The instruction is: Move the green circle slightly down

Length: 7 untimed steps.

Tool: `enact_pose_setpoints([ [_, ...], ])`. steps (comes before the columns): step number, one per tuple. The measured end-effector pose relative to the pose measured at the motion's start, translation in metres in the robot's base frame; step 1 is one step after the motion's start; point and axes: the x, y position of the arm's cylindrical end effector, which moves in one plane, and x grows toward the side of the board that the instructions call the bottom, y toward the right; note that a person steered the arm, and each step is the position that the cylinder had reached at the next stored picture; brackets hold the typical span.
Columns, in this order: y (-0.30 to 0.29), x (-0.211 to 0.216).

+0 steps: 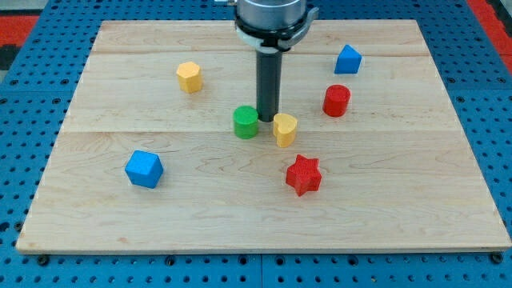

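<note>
Setting: robotics lab bench. Evidence: pale wooden board lying on a blue perforated mounting plate; red perforated panels at 10 and 2 o'clock corners.

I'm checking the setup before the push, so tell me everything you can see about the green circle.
The green circle is a short, upright cylinder of plain, matte green, resting flat on the pale wooden board near its middle. My tip stands just to its right, close beside it; whether they touch cannot be told. Just right of the tip sits a yellow block, apart from the green one. Nothing lies on top of it.
</note>
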Motion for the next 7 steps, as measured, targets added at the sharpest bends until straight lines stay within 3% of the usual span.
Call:
enact_pose_setpoints([
  [3, -0.007, 0.051],
  [5, -0.037, 0.002],
  [7, 0.011, -0.022],
])
